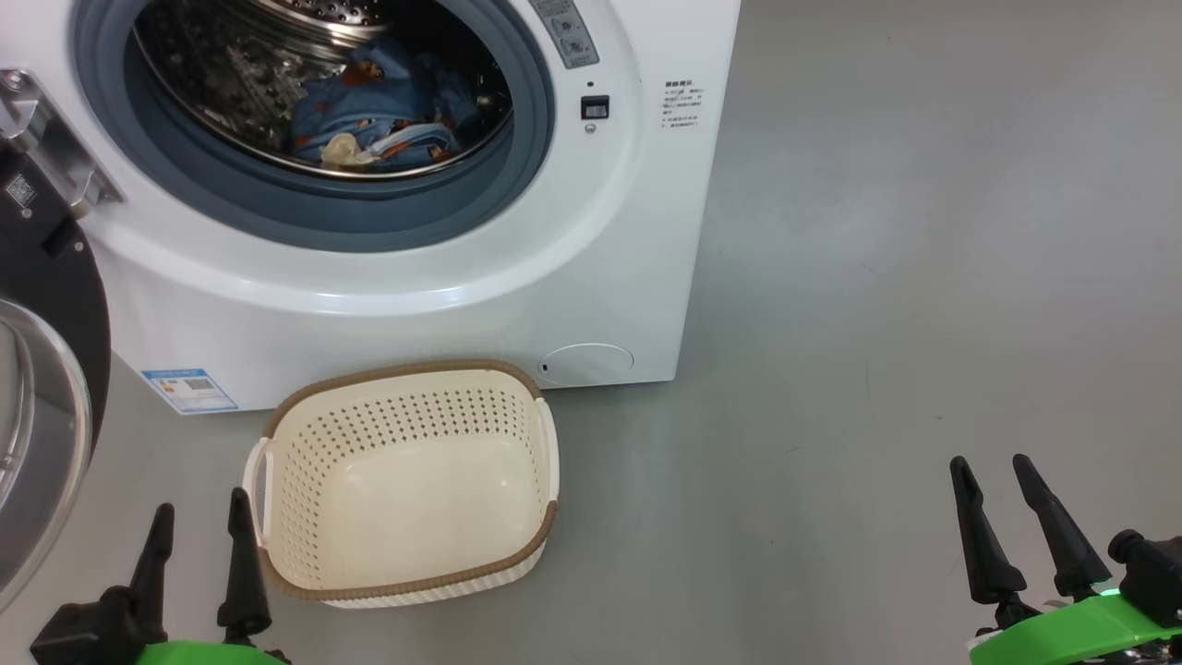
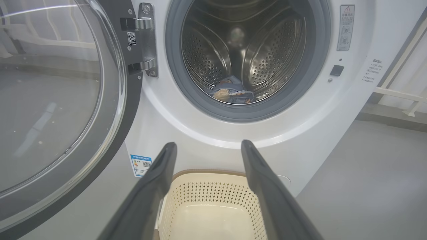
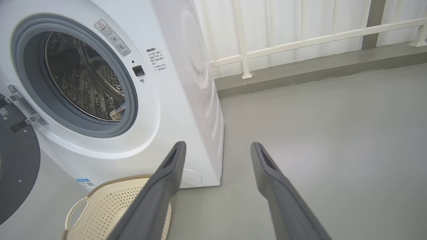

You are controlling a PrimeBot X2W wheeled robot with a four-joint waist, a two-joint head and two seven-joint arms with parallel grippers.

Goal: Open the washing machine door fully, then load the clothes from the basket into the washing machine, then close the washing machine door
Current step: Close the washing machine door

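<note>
The white washing machine (image 1: pixel 554 277) stands with its round black door (image 1: pixel 42 369) swung wide open to the left on its hinge. Light-blue printed clothes (image 1: pixel 379 111) lie inside the steel drum, also as clothes (image 2: pixel 232 91) in the left wrist view. The cream basket (image 1: pixel 406 480) sits on the floor before the machine with nothing inside it. My left gripper (image 1: pixel 201 517) is open at the lower left, beside the basket's left handle. My right gripper (image 1: pixel 993 471) is open at the lower right, well away over bare floor.
Grey floor (image 1: pixel 923 277) stretches right of the machine. A white railing (image 3: pixel 300 40) and a raised kerb run along the wall behind. The open door's glass bowl (image 2: pixel 50 93) bulges out at the left, close to my left arm.
</note>
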